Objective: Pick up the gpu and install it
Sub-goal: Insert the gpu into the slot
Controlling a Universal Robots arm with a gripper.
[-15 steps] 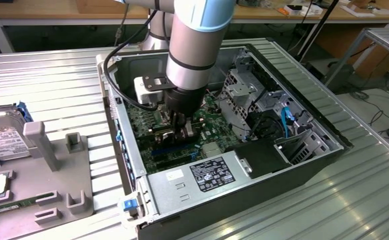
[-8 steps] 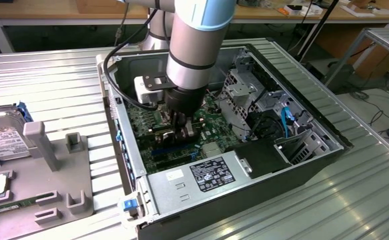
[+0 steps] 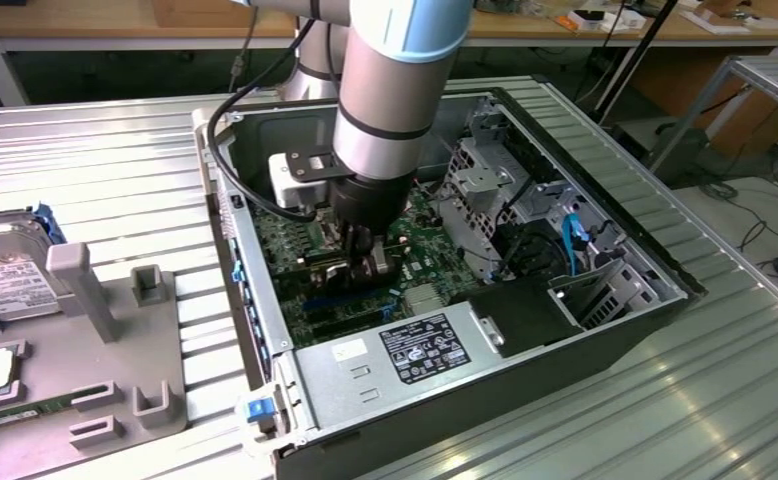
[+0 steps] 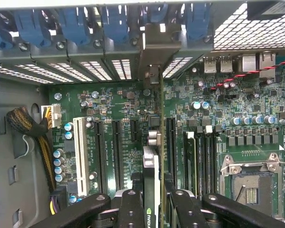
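Looking down into the open PC case [image 3: 603, 330], the gripper [image 4: 152, 202] has its jaws clamped narrow on the gpu [image 4: 151, 166], holding it on edge right over the green motherboard [image 4: 118, 104], bracket end up against the rear slot covers [image 4: 104, 66]. Can't tell if it's seated in a slot.

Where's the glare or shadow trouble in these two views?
Exterior view: bright sheen streaks on the arm; deep shadow inside the case beneath it. Wrist view: motherboard evenly lit, the gripper gripping the gpu edge-on, dark, soft-focused.
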